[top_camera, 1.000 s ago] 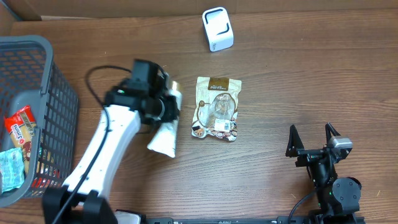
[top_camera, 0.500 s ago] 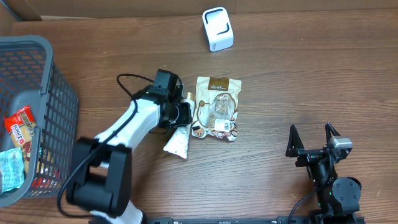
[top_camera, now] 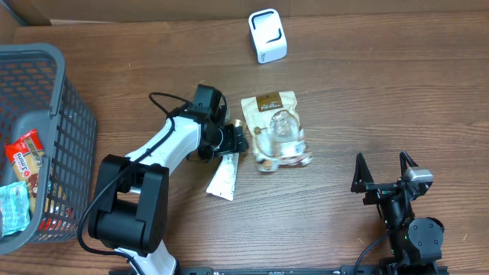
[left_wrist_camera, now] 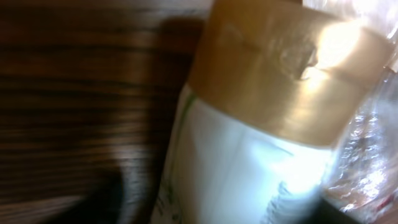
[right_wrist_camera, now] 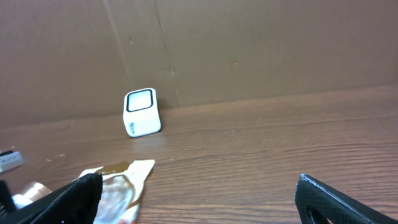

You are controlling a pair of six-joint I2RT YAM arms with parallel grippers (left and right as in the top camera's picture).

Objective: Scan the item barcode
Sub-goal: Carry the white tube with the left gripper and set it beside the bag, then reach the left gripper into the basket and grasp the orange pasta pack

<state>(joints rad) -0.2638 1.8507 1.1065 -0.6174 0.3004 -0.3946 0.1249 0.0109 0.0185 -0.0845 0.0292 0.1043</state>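
Observation:
A white tube (top_camera: pixel 221 177) with a gold cap lies flat on the table, its top end under my left gripper (top_camera: pixel 233 141). The left wrist view is blurred and filled by that tube (left_wrist_camera: pixel 249 155). Dark fingers show only at the lower corners there, wide apart, so the left gripper (left_wrist_camera: pixel 230 211) is open over it. A clear snack bag (top_camera: pixel 279 137) with a brown header lies tilted just right of the gripper and touches it. The white scanner (top_camera: pixel 267 35) stands at the table's back. My right gripper (top_camera: pixel 386 169) rests open and empty at the front right.
A grey basket (top_camera: pixel 38 53) at the left edge holds a red snack pack (top_camera: pixel 23 153) and a teal pack (top_camera: pixel 11 206). A cardboard wall runs behind the scanner (right_wrist_camera: pixel 142 112). The snack bag (right_wrist_camera: pixel 118 190) shows at the lower left of the right wrist view.
My left gripper carried the white tube rightward against the snack bag, then opened and let it lie on the table. The snack bag was pushed right and turned. The right arm stayed still.

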